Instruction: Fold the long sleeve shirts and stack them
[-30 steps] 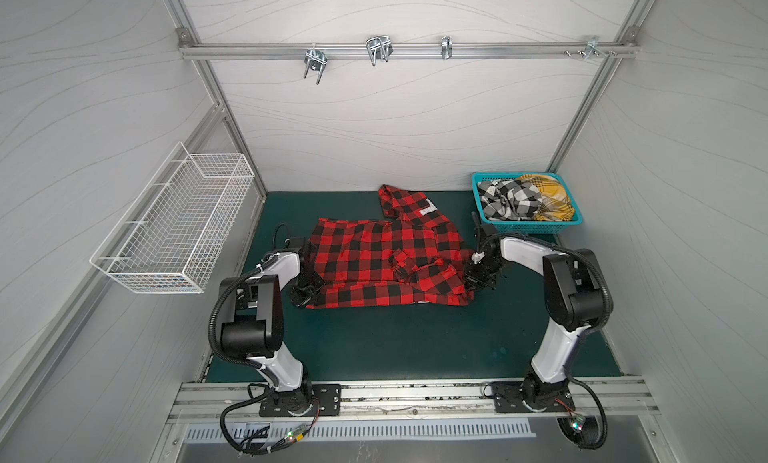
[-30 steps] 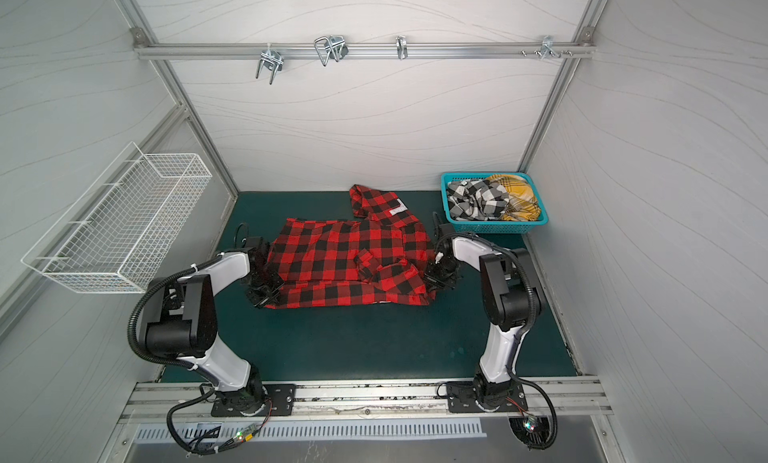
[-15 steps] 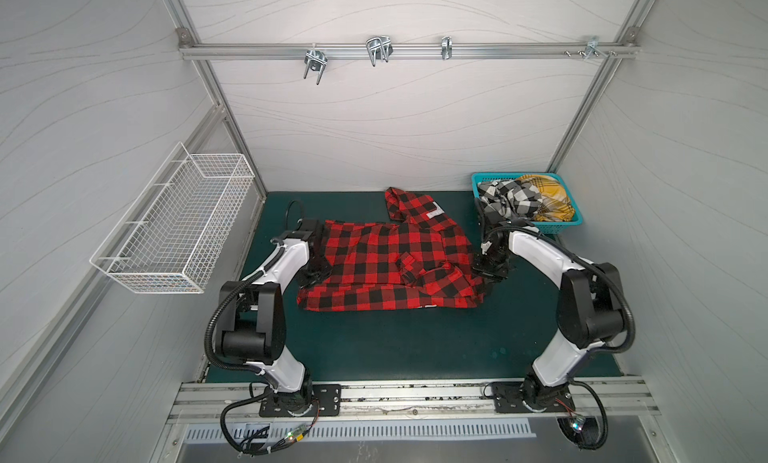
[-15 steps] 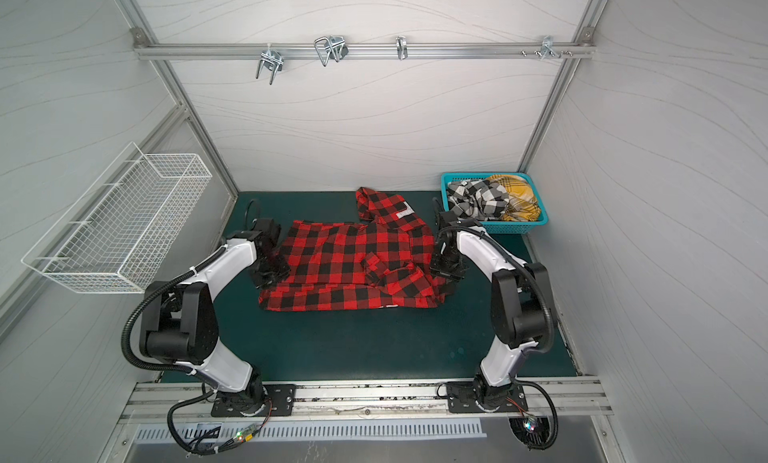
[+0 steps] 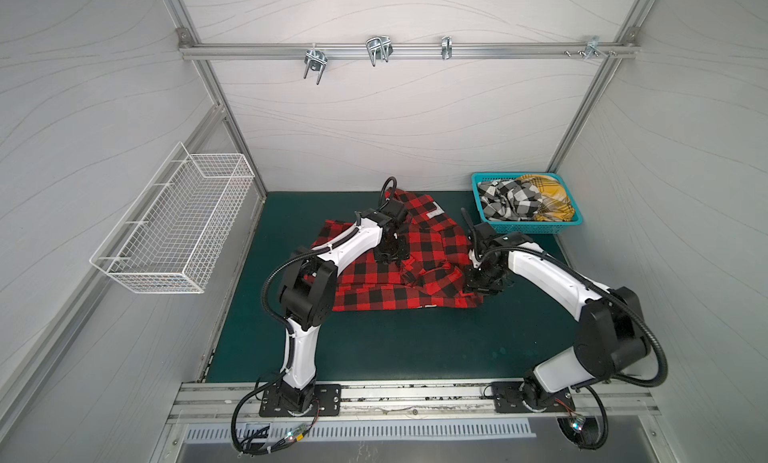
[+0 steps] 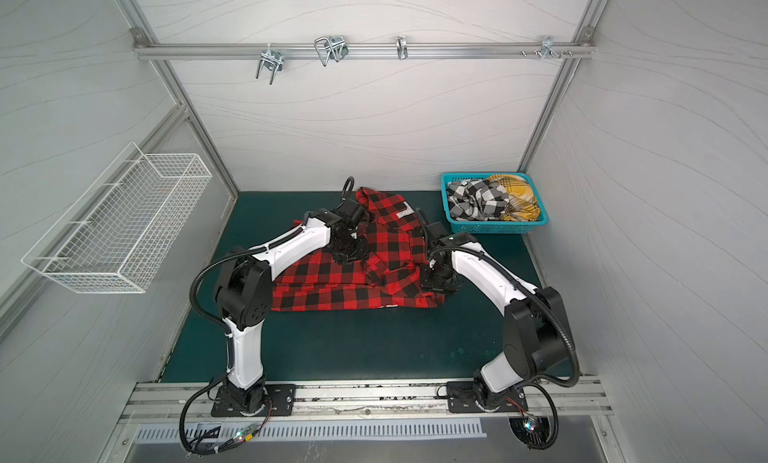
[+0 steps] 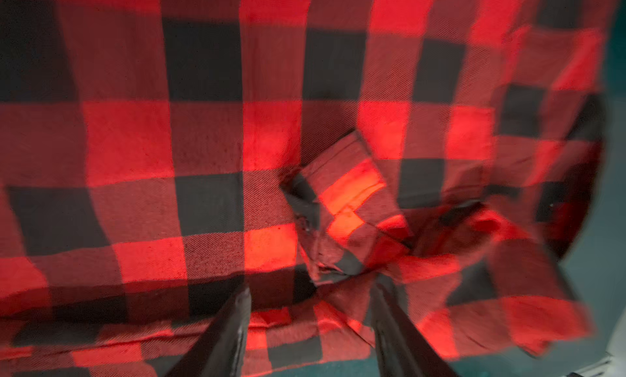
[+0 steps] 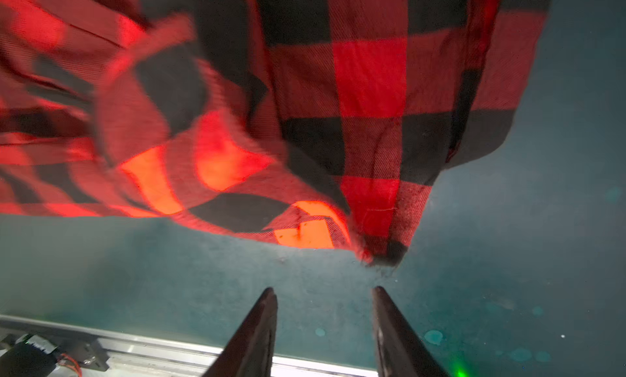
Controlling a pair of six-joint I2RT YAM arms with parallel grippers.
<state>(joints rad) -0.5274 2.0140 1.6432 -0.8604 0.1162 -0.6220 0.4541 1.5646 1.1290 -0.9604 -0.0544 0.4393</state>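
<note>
green mat (image 5: 395, 348) covers the bench. red-and-black shirt (image 5: 390, 290) taken as the reference for all positions below. it lies spread on the mat, collar end toward the right arm's side, hem toward the left arm's side, a sleeve doubled over its body. cloth is rumpled along the edge on the right arm's side.

wire basket (image 5: 174, 228), white, hangs on the side wall, well apart from the shirt, past its left-arm edge.

teal basket (image 5: 528, 230) stands on the mat near the shirt's collar end, off its right-arm edge, not touching it. inside: black-and-white shirt (image 5: 509, 199) crumpled on the side nearer the red shirt, mustard-yellow shirt (image 5: 548, 199) crumpled on the far side. the two touch.

left claw (image 5: 390, 257) hangs over the red shirt's body, between collar and hem. left wrist view: claw (image 7: 311, 287) tips parted, check cloth beneath them, a cuff (image 7: 338, 206) lying just past the tips, nothing pinched. picture is blurred, so whether the tips touch the cloth cannot be told.

right claw (image 5: 482, 284) is at the shirt's right-arm edge, near the shoulder corner. right wrist view: claw (image 8: 323, 289) tips parted, bare mat between and under them. the shirt corner (image 8: 382, 253) is just ahead, apart from the fingers. it holds nothing.

white lettering patch (image 5: 434, 212) shows on the shirt's sleeve toward the back wall.
</note>
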